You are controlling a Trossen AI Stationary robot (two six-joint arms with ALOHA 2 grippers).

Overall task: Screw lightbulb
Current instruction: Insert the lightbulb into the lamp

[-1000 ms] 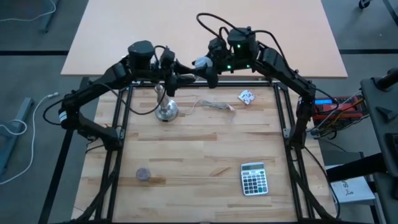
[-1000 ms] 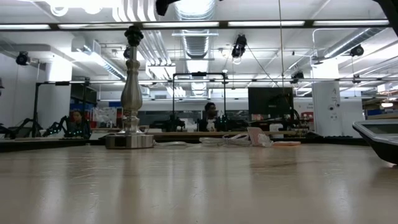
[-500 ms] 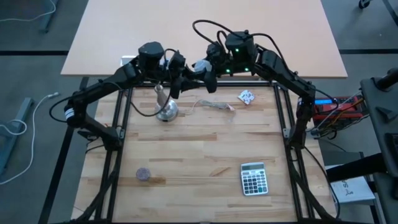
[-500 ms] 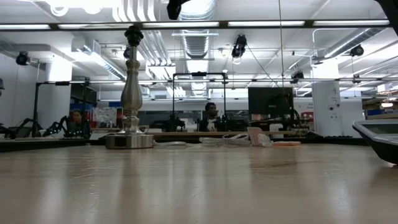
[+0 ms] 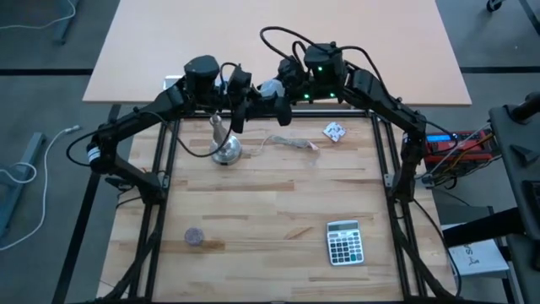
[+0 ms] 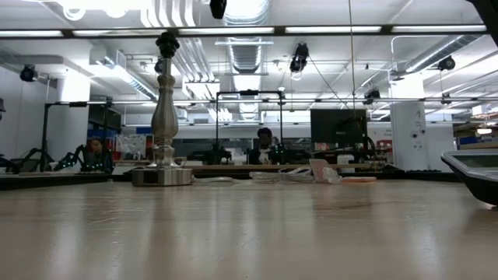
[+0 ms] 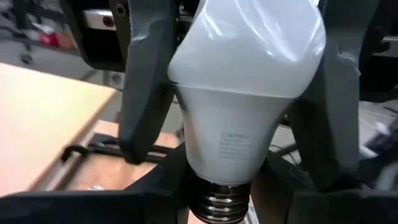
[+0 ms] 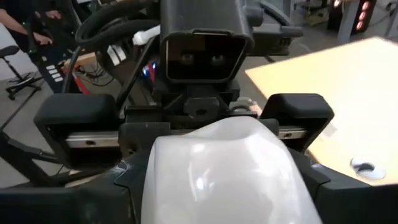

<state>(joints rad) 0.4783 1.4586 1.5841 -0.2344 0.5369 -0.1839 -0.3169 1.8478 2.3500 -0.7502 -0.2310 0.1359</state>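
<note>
High above the table's far edge my two grippers meet end to end around the white lightbulb (image 5: pixel 268 87). My right gripper (image 8: pixel 217 186) is shut on its frosted globe (image 8: pixel 217 168). My left gripper (image 7: pixel 221 193) comes from the left and is shut on the narrow end by the grey screw base (image 7: pixel 221 205). The silver lamp stand (image 5: pixel 224 145) rests on its round base on the table below and to the left, with its dark socket (image 6: pixel 166 43) on top. My left gripper has its two dark fingers on either side of the bulb's neck (image 7: pixel 214 165), just above the screw base, pointing level from the table's left, along the bulb. My right gripper pinches the globe's two sides (image 7: pixel 186 68) between its grey fingers (image 7: pixel 149 74), coming almost level from the table's right. The bulb lies level between the grippers, clear of the table.
A crumpled white paper scrap (image 5: pixel 334 131) and a thin cord (image 5: pixel 291 142) lie near the far edge. A calculator (image 5: pixel 344 242) lies at the near right and a small dark round thing (image 5: pixel 195 237) at the near left. The middle of the wooden tabletop (image 5: pixel 270 203) is bare.
My left gripper has moved toward the table's right, up to the bulb held by my right gripper. The bulb has stayed where it was, high over the far edge.
</note>
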